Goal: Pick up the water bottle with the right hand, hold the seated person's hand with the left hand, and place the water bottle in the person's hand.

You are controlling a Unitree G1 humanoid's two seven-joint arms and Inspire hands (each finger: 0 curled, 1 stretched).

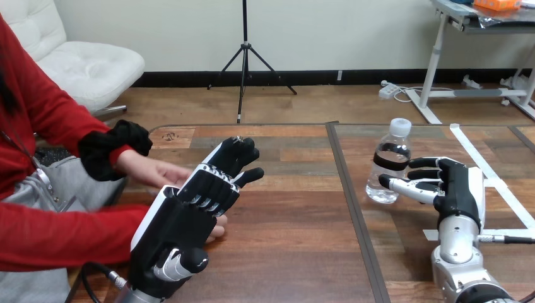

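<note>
The right hand (457, 192) lies low on the counter (290, 252) at the right, fingers (424, 173) bent at the knuckles, pointing left at the water bottle (390, 165). The thumb tip sits at the bottle's lower body, touching or just short of it; I cannot tell which. Nothing is clasped yet. The bottle stands upright, capped, just left of that hand.

The left hand (183, 218) is raised at the near left, fingers stretched out and only slightly bent, over the person's hand (148, 170), which reaches in from the left. No finger visibly wraps round it, so whether the two touch cannot be told.

The risk, as I judge it, is at the bottle: the hand meets it low and from one side, so a push before the fingers close could tip it or slide it left. A loose hold on the person's hand could let the target drift.

A dark seam (350, 202) in the counter runs between the bottle and the person's hand, and white tape strips (482, 167) lie at the right, neither a real obstacle.
</note>
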